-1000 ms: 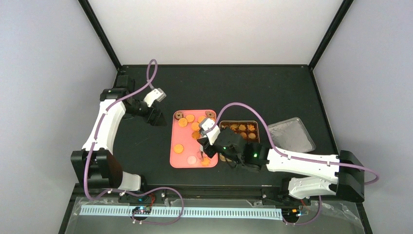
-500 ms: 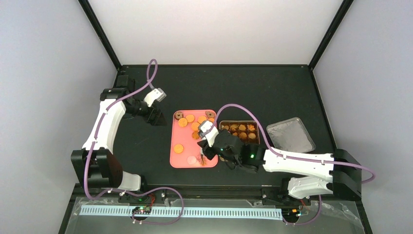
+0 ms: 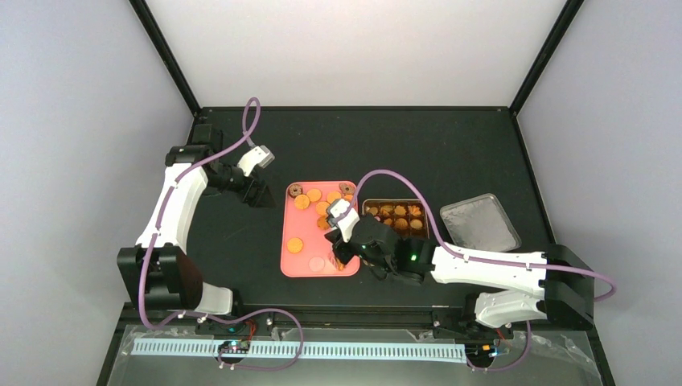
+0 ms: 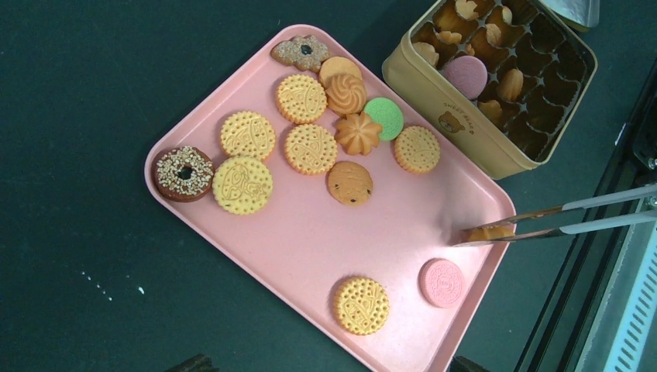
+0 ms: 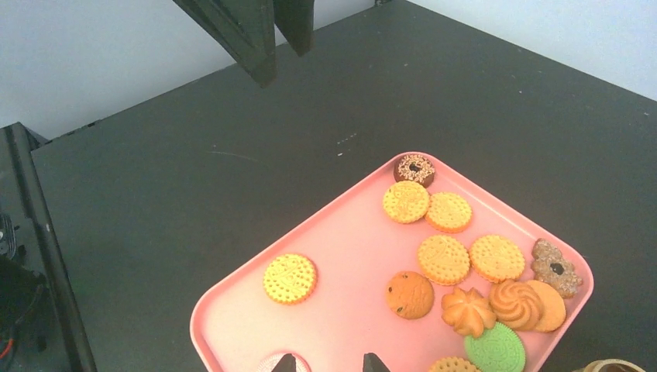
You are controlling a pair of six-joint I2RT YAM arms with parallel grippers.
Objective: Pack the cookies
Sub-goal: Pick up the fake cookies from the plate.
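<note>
Most cookies (image 4: 310, 147) lay on a pink tray (image 4: 310, 240) at the middle of the counter (image 4: 77, 116). More sat in the compartments of a tin (image 4: 472, 143) just beside the tray's right side. The right pincer (image 3: 339, 246) squeezed metal tongs (image 4: 604, 224), whose tips pinched one pale orange cookie (image 4: 490, 232) at the tray's near right corner, near a pink cookie (image 4: 442, 283). The left pincer (image 3: 259, 195) hung open over the counter left of the tray. A metal lid (image 3: 480, 223) lay toward the right edge.
</note>
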